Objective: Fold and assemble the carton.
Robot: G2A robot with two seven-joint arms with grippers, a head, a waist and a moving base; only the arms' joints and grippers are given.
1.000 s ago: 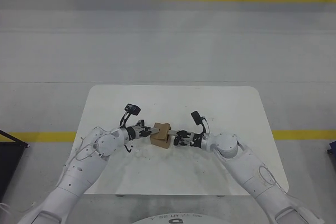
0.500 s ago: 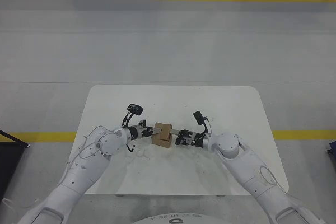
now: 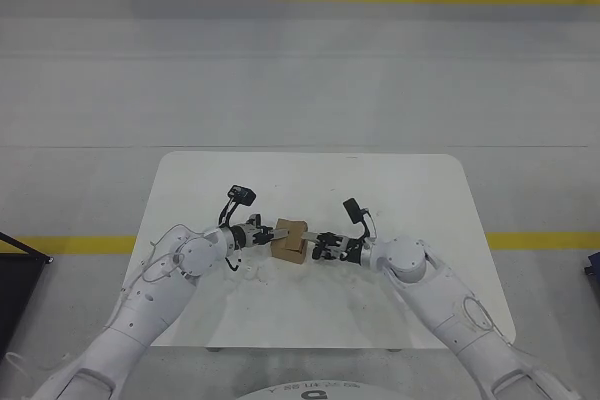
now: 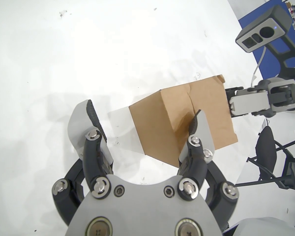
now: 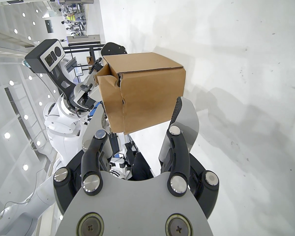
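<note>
Roughly cubic, creased brown cardboard carton (image 3: 291, 240)

Surface: we logged a white table (image 3: 420, 200) with rounded corners | marks: small dark specks (image 4: 62, 13) scattered over its top | load: brown carton (image 3: 291, 240) near mid-table; we couldn't tell if it touched the top.
</note>
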